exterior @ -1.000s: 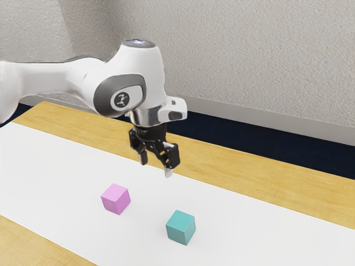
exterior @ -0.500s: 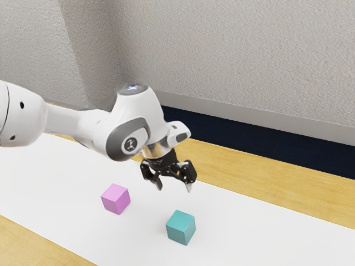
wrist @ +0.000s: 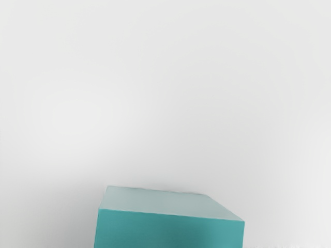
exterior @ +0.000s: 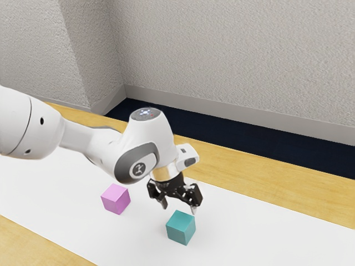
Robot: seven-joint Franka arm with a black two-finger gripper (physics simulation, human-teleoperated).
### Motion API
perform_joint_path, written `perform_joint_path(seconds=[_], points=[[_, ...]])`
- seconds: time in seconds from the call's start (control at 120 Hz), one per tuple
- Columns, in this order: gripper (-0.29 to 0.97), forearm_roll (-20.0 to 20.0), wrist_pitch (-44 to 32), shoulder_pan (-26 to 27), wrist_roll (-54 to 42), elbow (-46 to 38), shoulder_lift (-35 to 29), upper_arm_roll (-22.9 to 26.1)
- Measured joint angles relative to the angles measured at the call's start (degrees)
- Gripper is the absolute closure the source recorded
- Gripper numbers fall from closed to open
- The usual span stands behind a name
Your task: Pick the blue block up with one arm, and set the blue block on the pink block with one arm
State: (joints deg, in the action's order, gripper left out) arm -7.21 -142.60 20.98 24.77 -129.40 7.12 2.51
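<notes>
Plainly the fingers [exterior: 192,200] stand apart with nothing between them, pointing down at the mat. The gripper [exterior: 179,208] hangs just above the blue block [exterior: 181,227], which reads more teal than blue. In the exterior view the block's top face lies under the gap between the tips. The tips appear to end a little short of that face, with no contact that I can see. How the two fingers line up with the block's sides is hard to judge from this angle.

From the wrist view the blue block [wrist: 168,222] sits close under the hand, showing its pale top face and one darker side. Its lower part is cut off by the frame.

The block rests flat on the white mat [exterior: 266,221]. The pink block [exterior: 115,199] sits on the same mat toward the exterior view's left, well apart from the blue one and from the gripper. The arm [exterior: 83,144] comes in from the exterior view's left, and its base is cut off there. Bare wood of the table [exterior: 277,177] shows beyond the mat.
</notes>
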Motion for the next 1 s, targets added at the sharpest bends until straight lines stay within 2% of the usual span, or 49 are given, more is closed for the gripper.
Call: perform_joint_path(seconds=[0.35, 0.633, 1.0], points=[[0.00, -1.2, -0.7, 0.0, -6.9, -0.1, 2.3, 0.0], [0.01, 1.0, -0.1, 0.1, -12.3, 0.0, 2.5, 0.0], [0.02, 0.4, -0.1, 0.8, -15.9, 0.3, 4.7, 0.0]])
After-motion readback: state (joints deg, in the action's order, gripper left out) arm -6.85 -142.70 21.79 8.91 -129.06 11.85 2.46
